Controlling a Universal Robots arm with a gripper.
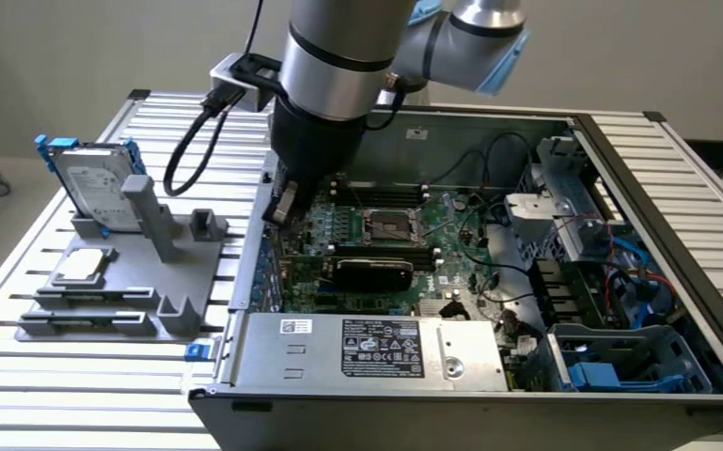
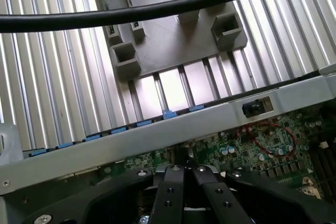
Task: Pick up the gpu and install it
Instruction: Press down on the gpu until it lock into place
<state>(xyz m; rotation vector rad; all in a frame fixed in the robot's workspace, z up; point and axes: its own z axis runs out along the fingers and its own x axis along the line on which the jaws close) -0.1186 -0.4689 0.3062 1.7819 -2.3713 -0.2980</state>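
Observation:
The gpu (image 1: pixel 374 272) stands on edge on the green motherboard (image 1: pixel 455 221) inside the open computer case (image 1: pixel 612 150). Its black rounded cooler face is turned toward the case's front. My gripper (image 1: pixel 282 209) hangs just inside the case wall on the exterior view's left, up and to the left of the card and apart from it. In the wrist view the gripper (image 2: pixel 182 170) has its two black fingers (image 2: pixel 170 187) pressed together over the motherboard (image 2: pixel 262 140), with nothing visible between them.
A grey fixture (image 1: pixel 180 272) on the slatted table holds a silver hard drive with a blue frame (image 1: pixel 86 178) and a small square chip (image 1: pixel 82 266). The power supply (image 1: pixel 374 348), drive cages (image 1: pixel 612 362) and cables crowd the case. A black cable (image 2: pixel 157 9) crosses the wrist view.

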